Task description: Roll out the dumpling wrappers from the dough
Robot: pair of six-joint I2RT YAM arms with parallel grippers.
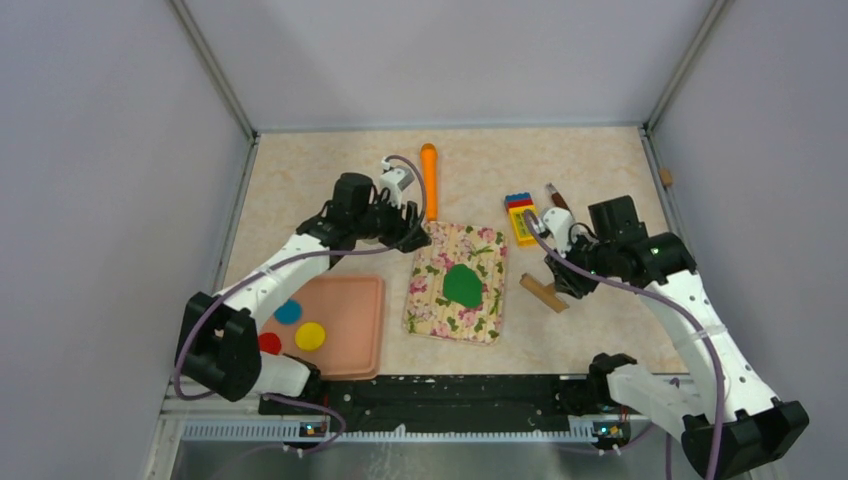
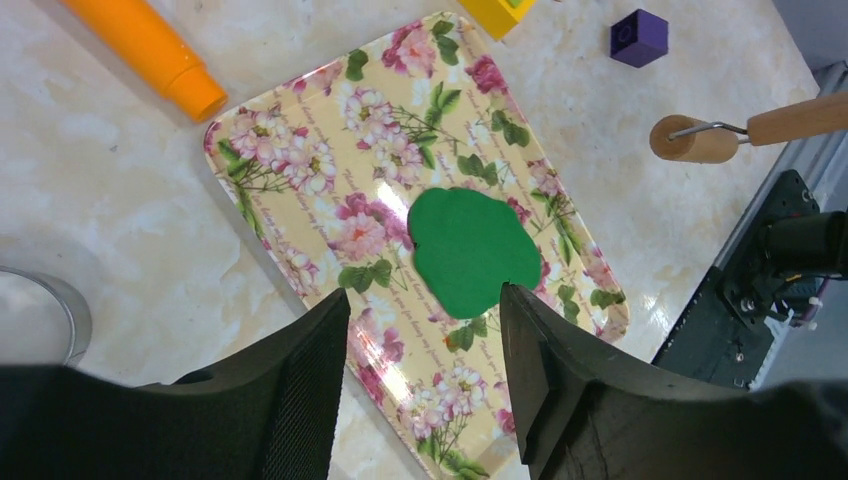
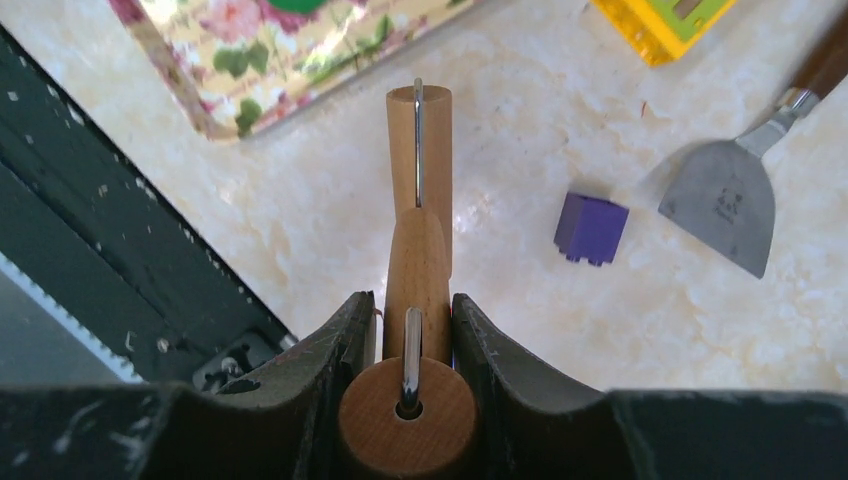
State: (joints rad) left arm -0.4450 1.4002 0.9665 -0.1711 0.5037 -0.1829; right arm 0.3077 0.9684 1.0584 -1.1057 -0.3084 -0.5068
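Marble tabletop (image 1: 560, 170): floral mat (image 1: 432, 262) at centre bears dough (image 1: 463, 286); right gripper (image 3: 412, 300) pinches wooden roller (image 3: 418, 250) near purple block (image 3: 590, 228); left gripper (image 2: 425, 295) spread.

A robot lab's test cell: plain grey panels (image 1: 100, 150) in metal framing wall in a marble-patterned bench (image 1: 300, 170), the cabled left arm (image 1: 278, 268) and right arm (image 1: 705, 325) are mounted on a black rail (image 1: 450, 395), and the dough (image 1: 462, 286) is green modelling clay.
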